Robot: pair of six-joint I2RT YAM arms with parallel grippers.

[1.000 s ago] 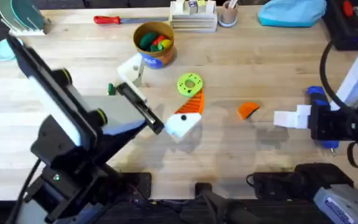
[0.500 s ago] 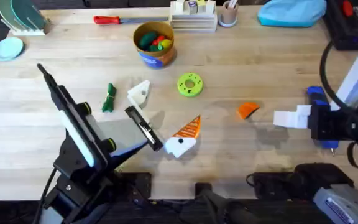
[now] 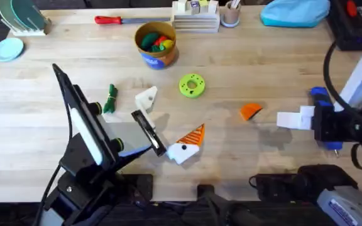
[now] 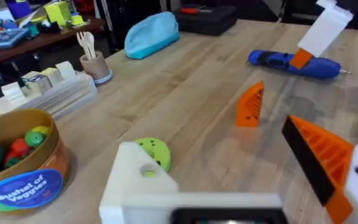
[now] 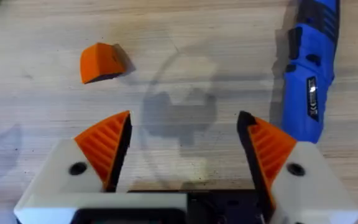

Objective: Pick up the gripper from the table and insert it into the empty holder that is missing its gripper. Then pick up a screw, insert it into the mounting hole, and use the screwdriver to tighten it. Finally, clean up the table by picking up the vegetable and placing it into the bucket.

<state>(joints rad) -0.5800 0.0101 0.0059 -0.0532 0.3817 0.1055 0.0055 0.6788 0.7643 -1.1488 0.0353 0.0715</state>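
The loose orange gripper [image 3: 251,112] [image 4: 250,106] [image 5: 101,62] lies on the table right of centre. My left gripper [image 3: 175,113] [image 4: 241,186] hangs open to its left. One of its fingers is the plain white holder [image 3: 146,97] [image 4: 135,186]; the other carries an orange ribbed wedge [image 3: 192,135] [image 4: 322,155]. My right gripper [image 3: 285,119] [image 5: 185,155] is open and empty, just right of the loose gripper. The blue screwdriver [image 3: 319,94] [image 4: 294,62] [image 5: 309,68] lies beside it. The dark-green vegetable [image 3: 110,99] lies left of the holder. The bucket [image 3: 156,44] [image 4: 17,162] stands behind. A screw is too small to make out.
A lime-green disc [image 3: 191,85] [image 4: 153,149] lies between the bucket and my left gripper. Along the back edge are a red-handled screwdriver [image 3: 115,20], a card rack [image 3: 195,16], a pen cup [image 3: 230,12] and a blue pouch [image 3: 294,12]. Plates [image 3: 8,49] sit far left.
My left arm has dropped and pulled its open gripper toward the near edge, uncovering the green vegetable. The right arm and the loose orange gripper have not moved.
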